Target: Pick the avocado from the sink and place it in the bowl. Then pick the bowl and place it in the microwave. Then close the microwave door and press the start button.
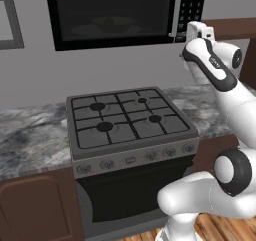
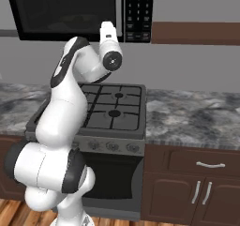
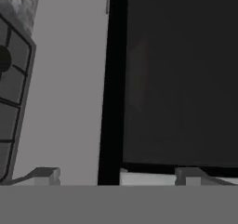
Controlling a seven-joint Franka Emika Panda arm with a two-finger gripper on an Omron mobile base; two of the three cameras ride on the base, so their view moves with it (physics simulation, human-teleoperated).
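The microwave point(image 1: 112, 15) hangs on the wall above the stove point(image 1: 127, 120), its door point(image 1: 110, 12) lying flush with the body and, as I judge it, already closed. Through the dark window I can faintly make out the bowl point(image 1: 111, 24) inside; the avocado I cannot pick out in it. The keypad point(image 1: 192, 5) is the narrow strip at the microwave's right end, its long axis vertical, and the start button would sit somewhere on it, though I cannot tell which key it is. The gripper point(image 3: 118, 175) is raised to the microwave's lower right corner, near the door's edge; in the hand view its two fingertips point(image 3: 44, 175) stand well apart with nothing between them, facing the window's dark glass. The relation that governs the coming press, in my judgement: the keypad lies just beside the gripper, up and to the right of the door, so the hand must shift sideways along the microwave's face.
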